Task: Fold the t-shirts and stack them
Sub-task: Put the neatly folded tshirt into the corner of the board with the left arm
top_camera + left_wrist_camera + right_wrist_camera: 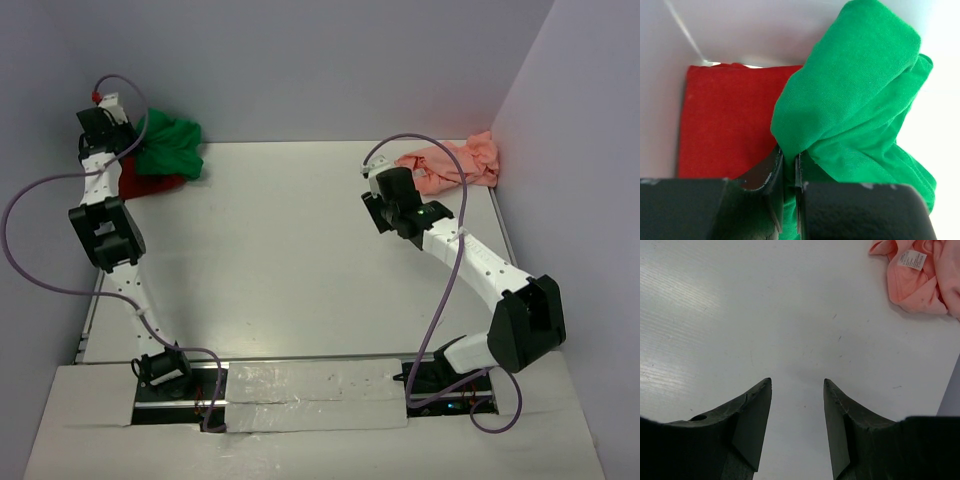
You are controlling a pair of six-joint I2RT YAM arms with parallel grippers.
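The left gripper [788, 159] is seen pressed nearly together on a fold of the bright green t-shirt [855, 100]; a thin layer of cloth is pinched between its two dark fingers, and the rest of the shirt is bunched up beyond them. From above, the green shirt is found crumpled at the far left corner of the white table [300, 260], close to the wall. It is laid partly over the dark red t-shirt [725, 125], which is shown flat with straight edges in the left wrist view. The right gripper [797, 382] is held partly open above bare table; nothing is caught between its fingers. The salmon pink t-shirt [920, 275] is left crumpled at the far right corner of the table, near the right gripper but apart from it; a white label [911, 259] is turned up on its cloth.
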